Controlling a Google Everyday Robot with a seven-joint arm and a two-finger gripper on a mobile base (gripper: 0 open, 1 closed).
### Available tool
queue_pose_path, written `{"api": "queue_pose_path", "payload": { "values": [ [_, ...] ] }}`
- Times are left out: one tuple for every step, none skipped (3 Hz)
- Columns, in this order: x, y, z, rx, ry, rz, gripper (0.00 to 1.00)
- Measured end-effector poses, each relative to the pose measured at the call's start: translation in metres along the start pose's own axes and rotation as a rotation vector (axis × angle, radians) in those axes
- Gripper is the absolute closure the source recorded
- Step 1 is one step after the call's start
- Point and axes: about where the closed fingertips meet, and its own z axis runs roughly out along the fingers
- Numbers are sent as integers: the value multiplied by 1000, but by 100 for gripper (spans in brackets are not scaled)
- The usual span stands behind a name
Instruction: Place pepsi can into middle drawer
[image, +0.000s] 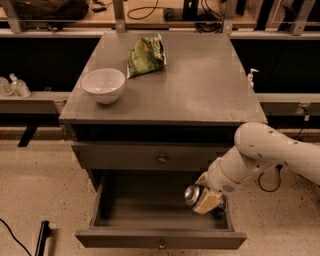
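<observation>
placing step: the hand (206, 201) is low inside the open drawer (145, 207), right side near the front, clamped on the can (193, 194), which lies sideways w/ its silver end facing left. next move, i'd say: ease down the last bit if needed, let go, then lift out w/o clipping the right wall or the top drawer front (150, 157). can't tell if the can touches the floor yet; its blue body is mostly hidden by the hand, the drawer's right wall sits behind the arm (260, 150), & the arm is cut off at the right edge.

Cabled lab bench (165, 23); jaws over drawer (150, 207).
</observation>
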Motion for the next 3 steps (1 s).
{"api": "queue_pose_path", "payload": {
  "values": [
    [11, -17, 9, 116, -24, -2, 100],
    [20, -24, 15, 142, 33, 8, 100],
    [11, -26, 20, 132, 35, 39, 100]
  ]
}}
